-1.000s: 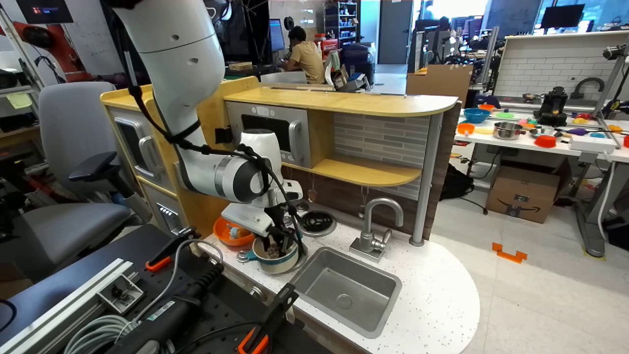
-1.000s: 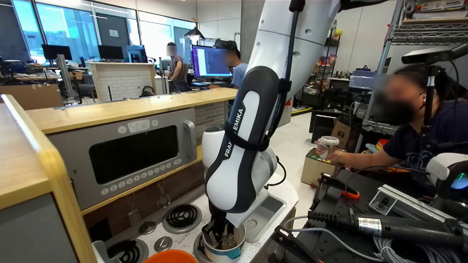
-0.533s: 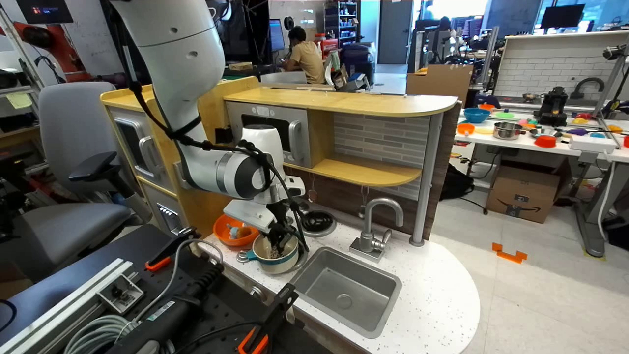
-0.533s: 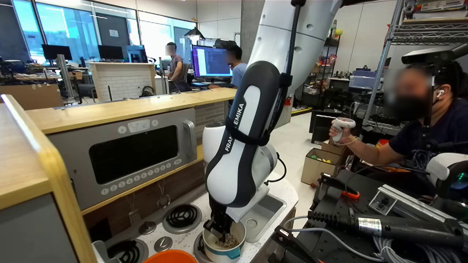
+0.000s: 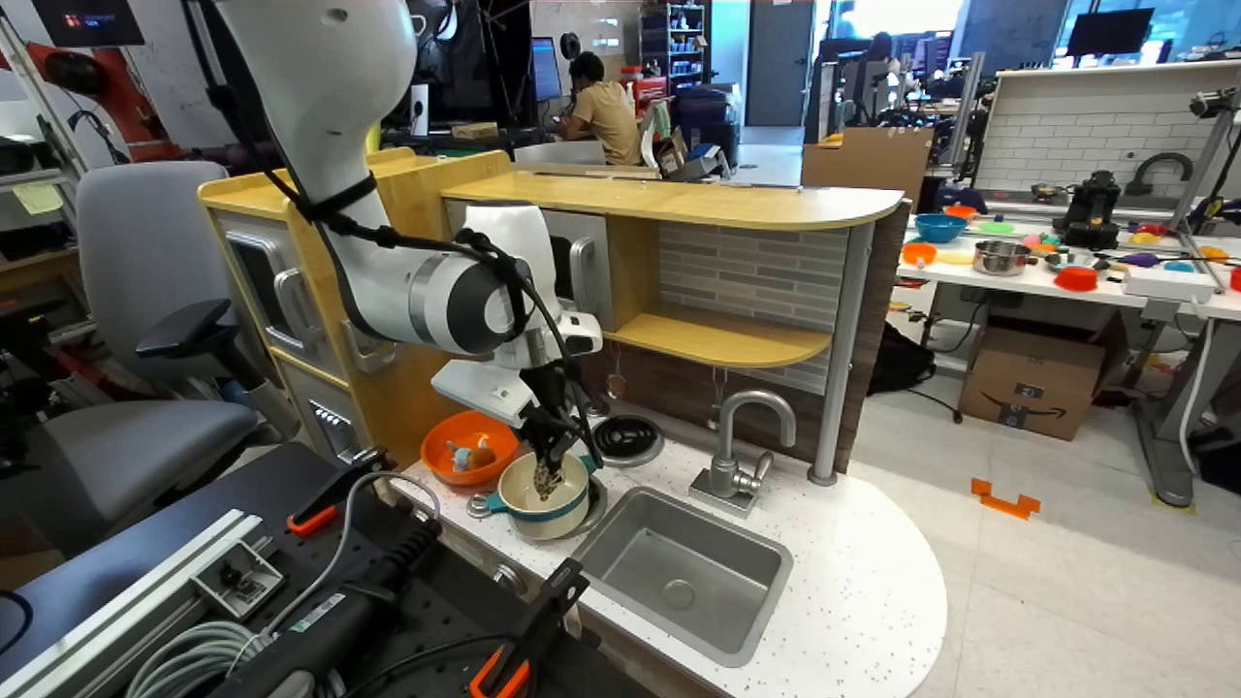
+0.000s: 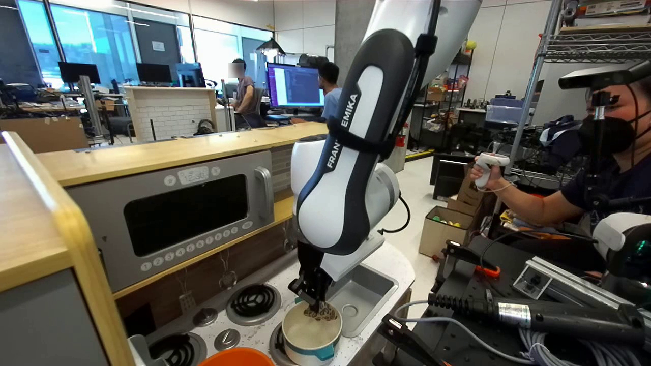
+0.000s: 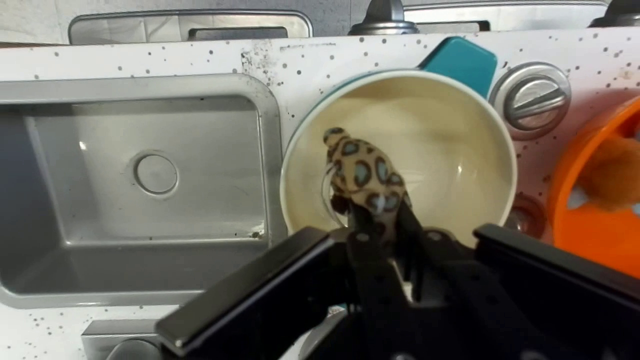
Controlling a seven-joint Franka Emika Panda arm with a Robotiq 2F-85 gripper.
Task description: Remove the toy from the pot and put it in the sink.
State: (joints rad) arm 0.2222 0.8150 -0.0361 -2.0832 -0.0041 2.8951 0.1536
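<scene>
The toy, a tan soft animal with brown-ringed blue spots, is pinched between the fingers of my gripper. In both exterior views the toy hangs from the fingertips at about the height of the pot's rim, off the bottom. Beneath it stands the pot, cream inside with teal handles; its visible inside is bare. The grey sink lies right beside the pot, with nothing in it; in an exterior view the sink shows whole.
An orange bowl holding a blue and brown plush stands on the pot's other side. Behind the sink rises a faucet. A yellow shelf overhangs the counter's back. Black coil burners lie near the pot.
My gripper has shut on the toy and risen out of the pot's depth. The toy has come up with it from the bottom. The pot has stayed in place.
</scene>
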